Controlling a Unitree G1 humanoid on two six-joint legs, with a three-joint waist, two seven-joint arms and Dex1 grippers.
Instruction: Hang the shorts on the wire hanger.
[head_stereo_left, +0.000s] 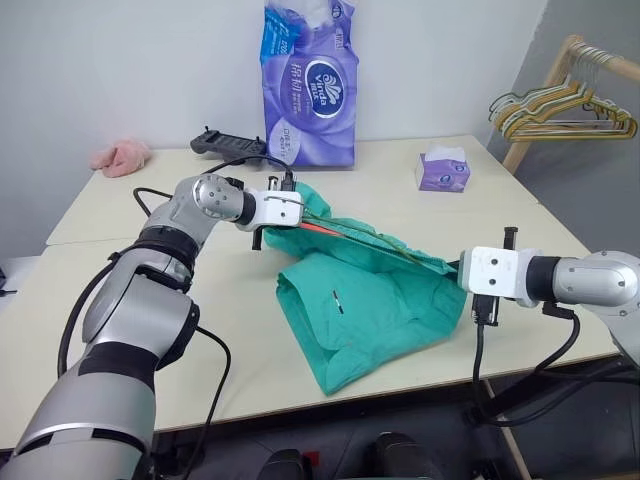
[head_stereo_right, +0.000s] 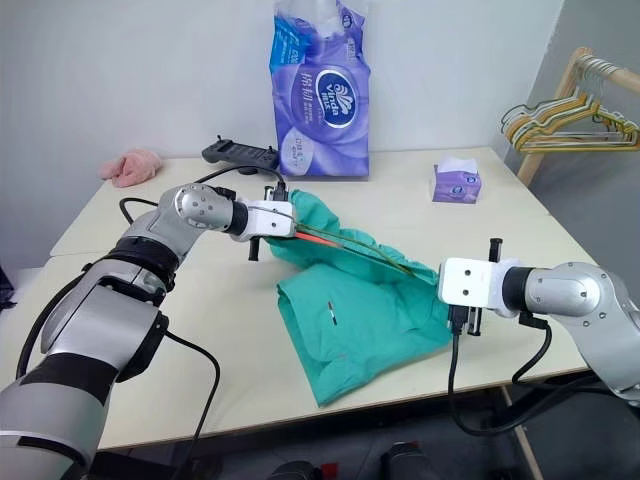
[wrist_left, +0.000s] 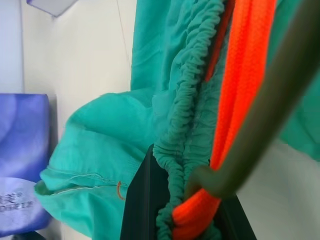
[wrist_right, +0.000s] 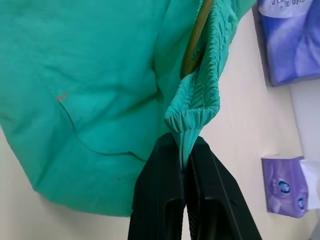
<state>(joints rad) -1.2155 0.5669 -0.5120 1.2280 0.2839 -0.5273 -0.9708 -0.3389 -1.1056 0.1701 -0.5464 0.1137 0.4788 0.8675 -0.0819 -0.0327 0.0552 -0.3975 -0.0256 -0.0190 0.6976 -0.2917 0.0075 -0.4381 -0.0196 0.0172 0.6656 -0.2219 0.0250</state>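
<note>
I am holding the shorts (head_stereo_left: 365, 300) by their top edge, one side in each hand. They sit in the middle of the head view, lifted at the waistband while the legs sag down and rest on the table (head_stereo_left: 130, 290).

My left gripper (head_stereo_left: 262, 238) is at the left end of the waistband, a bit left of the middle of the picture. Its fingers (wrist_left: 142, 210) are pressed together, and in the left wrist view they pinch the gathered waistband, the orange drawstring (wrist_left: 240, 90) and the wire hanger (wrist_left: 260, 110) all in one bunch.

My right gripper (head_stereo_right: 462, 322) is at the right end, lower right of the middle. Its fingers (wrist_right: 160, 200) are squeezed shut on a fold of the stretchy waistband. In the right wrist view the hanger wire runs just inside the waistband, above my pinch.

I think the shorts are light and very floppy. They will droop wherever I do not hold them. The cloth looks soft, not slippery, and it will not break. The waistband is thick and bumpy, so it is the best place to grab.

The hanger is thin, stiff wire. It could slide or twist inside the cloth, so I should grip it firmly together with the waistband.
</note>
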